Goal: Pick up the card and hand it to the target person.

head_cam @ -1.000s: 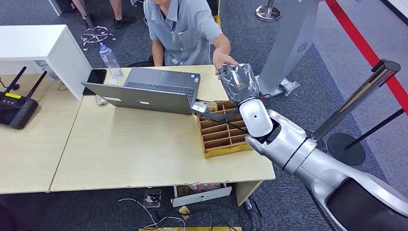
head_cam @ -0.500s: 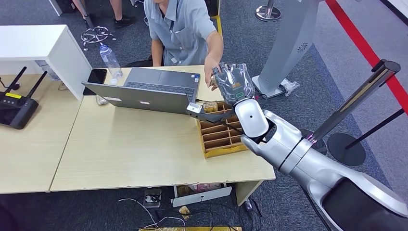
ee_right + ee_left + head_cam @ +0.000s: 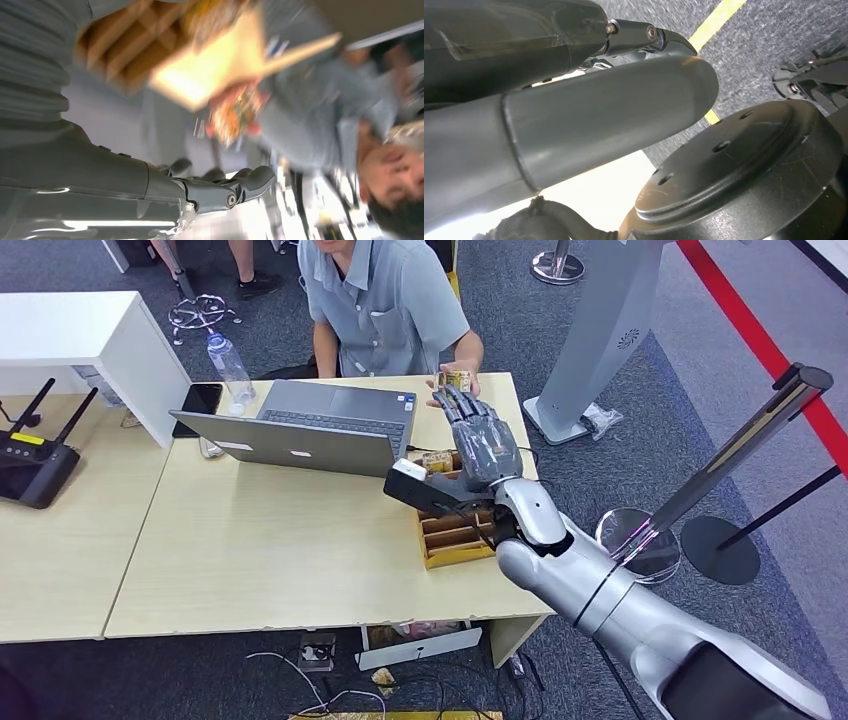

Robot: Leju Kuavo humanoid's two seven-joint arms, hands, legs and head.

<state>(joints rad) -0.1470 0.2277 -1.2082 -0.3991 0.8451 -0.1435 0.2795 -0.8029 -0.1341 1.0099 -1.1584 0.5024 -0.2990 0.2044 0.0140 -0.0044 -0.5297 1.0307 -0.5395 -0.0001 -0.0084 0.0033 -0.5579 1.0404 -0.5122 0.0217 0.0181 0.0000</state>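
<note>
Laptop (image 3: 300,430) left of tray (image 3: 455,530); card (image 3: 458,378) seemingly behind.

An open laptop (image 3: 300,430) sits on the wooden desk (image 3: 250,540) with a phone (image 3: 198,400) and water bottle (image 3: 228,365) beside it; a black router (image 3: 35,460) rests on the left table, and a slotted wooden box (image 3: 450,530) stands near the desk's right edge

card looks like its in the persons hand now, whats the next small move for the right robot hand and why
Probably draw the right robot hand back toward the body. The person's hand holds the card beyond its fingertips, and its fingers look spread and empty above the wooden tray.
</note>
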